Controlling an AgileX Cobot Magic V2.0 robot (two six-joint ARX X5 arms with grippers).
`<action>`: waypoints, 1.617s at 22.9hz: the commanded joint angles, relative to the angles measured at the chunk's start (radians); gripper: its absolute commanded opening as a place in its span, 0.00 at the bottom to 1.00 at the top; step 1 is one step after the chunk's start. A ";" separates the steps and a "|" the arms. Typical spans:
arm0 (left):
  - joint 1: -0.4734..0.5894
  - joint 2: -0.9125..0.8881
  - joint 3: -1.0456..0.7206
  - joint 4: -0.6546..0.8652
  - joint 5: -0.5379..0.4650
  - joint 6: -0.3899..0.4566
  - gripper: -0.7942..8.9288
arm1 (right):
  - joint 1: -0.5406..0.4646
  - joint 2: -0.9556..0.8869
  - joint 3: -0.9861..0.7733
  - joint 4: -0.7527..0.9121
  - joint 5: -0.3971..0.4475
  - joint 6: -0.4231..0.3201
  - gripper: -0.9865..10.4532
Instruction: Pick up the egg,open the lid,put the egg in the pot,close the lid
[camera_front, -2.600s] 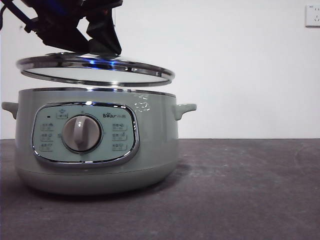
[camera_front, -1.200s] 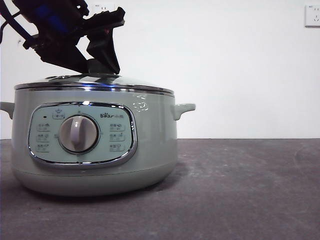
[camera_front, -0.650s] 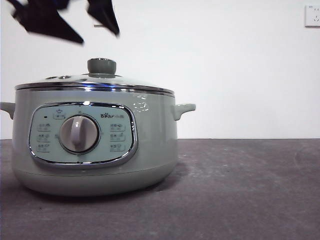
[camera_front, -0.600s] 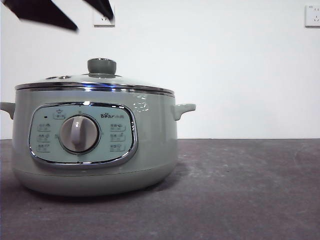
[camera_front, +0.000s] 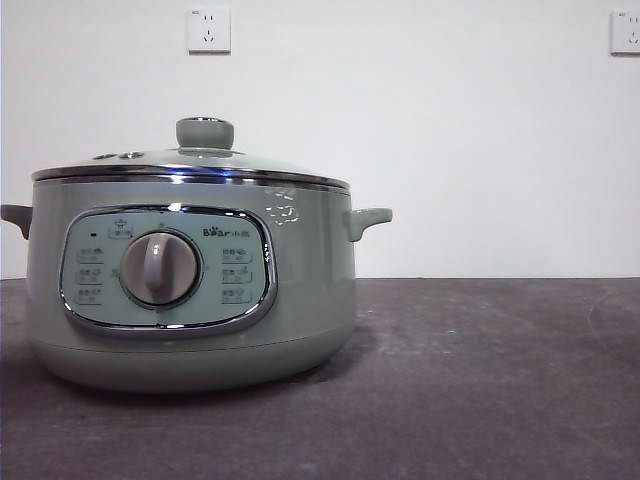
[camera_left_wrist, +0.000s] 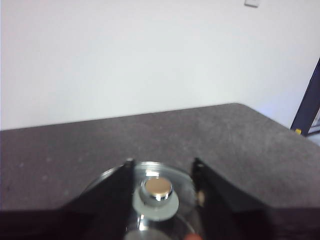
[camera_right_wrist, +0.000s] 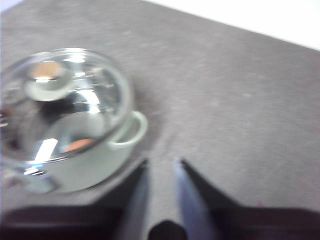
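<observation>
Left tool (camera_left_wrist: 162, 167) gapes above one lid (camera_front: 190, 165) covering one pot (camera_front: 310, 290).

White wall (camera_front: 450, 140), two wall sockets (camera_front: 209, 29), dark grey tabletop (camera_front: 480, 380)

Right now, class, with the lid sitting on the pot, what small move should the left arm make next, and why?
Probably lift the left claw straight up and away. The lid sits level on the pot, the open jaws are well clear of its knob, and an orange shape that looks like the egg shows through the glass. The right claw hangs beside the pot over the table, holding nothing.
</observation>
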 joint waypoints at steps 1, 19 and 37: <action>-0.005 0.000 -0.005 -0.069 -0.007 0.010 0.07 | 0.000 -0.067 -0.135 0.130 0.009 0.017 0.07; -0.041 -0.023 -0.106 -0.158 -0.057 0.078 0.08 | 0.000 -0.224 -0.435 0.344 0.003 0.047 0.09; 0.239 -0.142 -0.150 -0.154 0.048 0.162 0.08 | 0.000 -0.227 -0.435 0.343 0.005 0.047 0.09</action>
